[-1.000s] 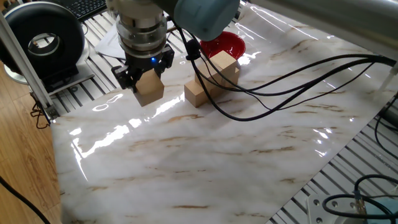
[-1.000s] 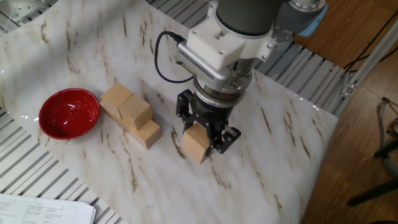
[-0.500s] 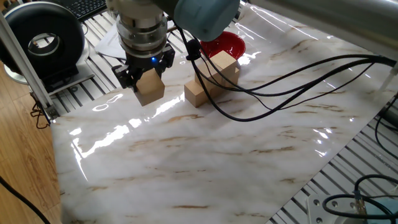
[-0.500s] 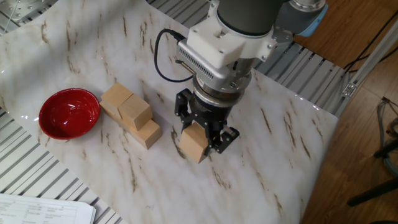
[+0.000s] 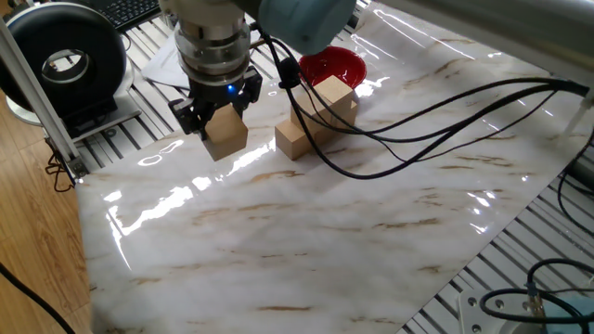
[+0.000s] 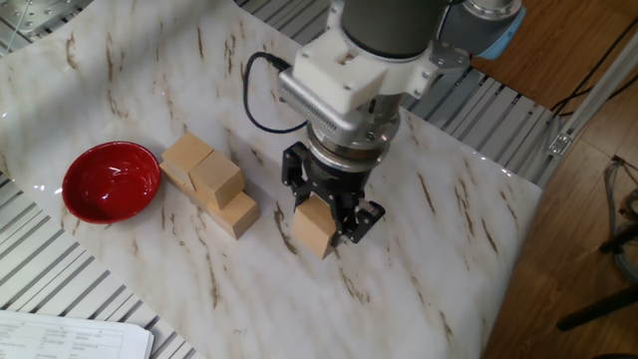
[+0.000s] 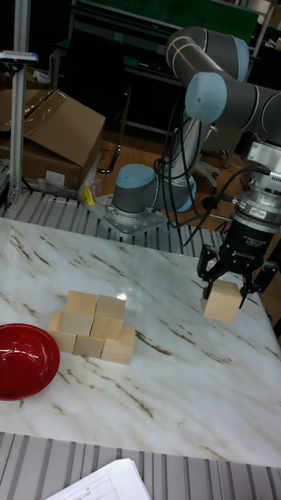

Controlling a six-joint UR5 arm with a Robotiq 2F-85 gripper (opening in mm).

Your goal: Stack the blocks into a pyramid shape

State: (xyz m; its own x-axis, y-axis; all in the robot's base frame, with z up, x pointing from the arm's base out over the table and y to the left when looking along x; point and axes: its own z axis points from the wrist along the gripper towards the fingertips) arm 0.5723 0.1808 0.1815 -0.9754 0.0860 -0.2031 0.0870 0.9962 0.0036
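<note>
The red bowl sits at the left edge of the marble table. Just beside it stands a partial pyramid of blocks: three along the bottom, two on top. Well apart to the right, the gripper has its jaws closed around a sixth block, raised over the table.

You've got 1 red bowl sitting empty at the edge of the marble-patterned table. Off the table, a round black device rests beside a keyboard. Behind, cardboard boxes are stacked. White paper pokes in at the near edge.
</note>
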